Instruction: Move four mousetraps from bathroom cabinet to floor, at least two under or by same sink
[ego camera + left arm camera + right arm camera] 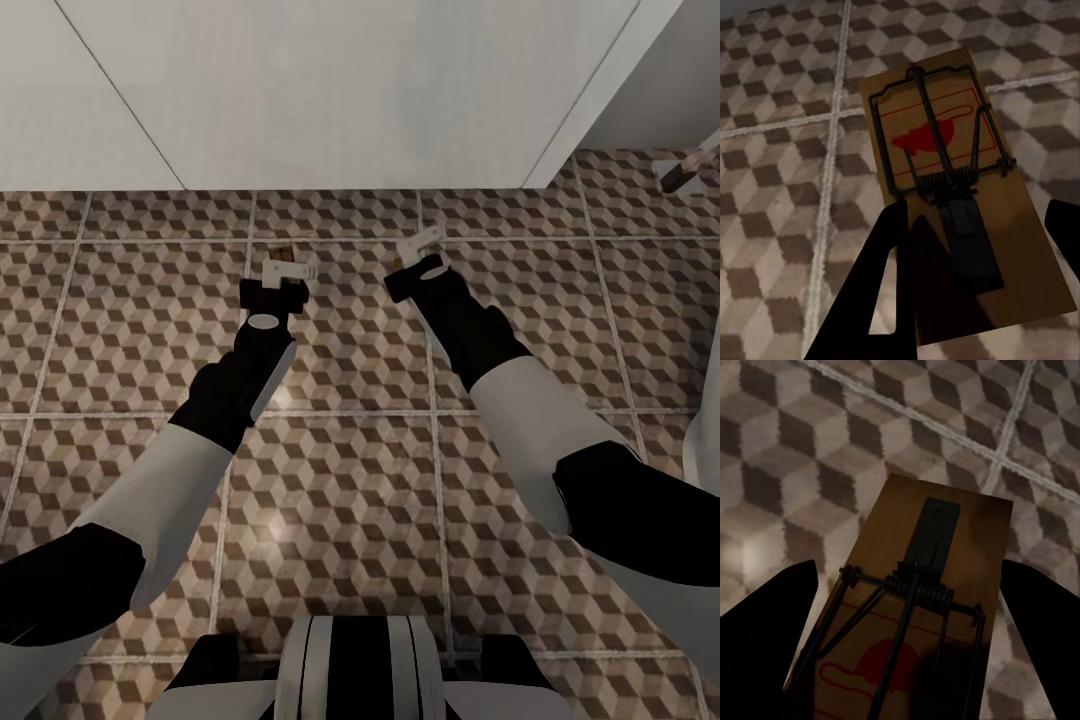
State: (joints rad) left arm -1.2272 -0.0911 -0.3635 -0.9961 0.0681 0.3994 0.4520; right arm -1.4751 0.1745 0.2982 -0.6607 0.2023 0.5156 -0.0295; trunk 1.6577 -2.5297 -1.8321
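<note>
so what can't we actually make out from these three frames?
- Head view: the left gripper and right gripper are small; the mousetraps they carry are barely visible.
- Left wrist view: the mousetrap near end is partly covered by the finger; whether it touches the bathroom floor is unclear.
- Right wrist view: the other mousetrap is cropped by the frame edge.
- Head view: object at the far right is too cropped to identify.

Three cameras over one patch of tiled floor

The head camera looks steeply down from above both arms onto the floor (340, 450), a white wall at the far edge; each wrist camera looks along its fingers, very close to a mousetrap (945, 187) (922, 600); all three share the cube-patterned tiles.
</note>
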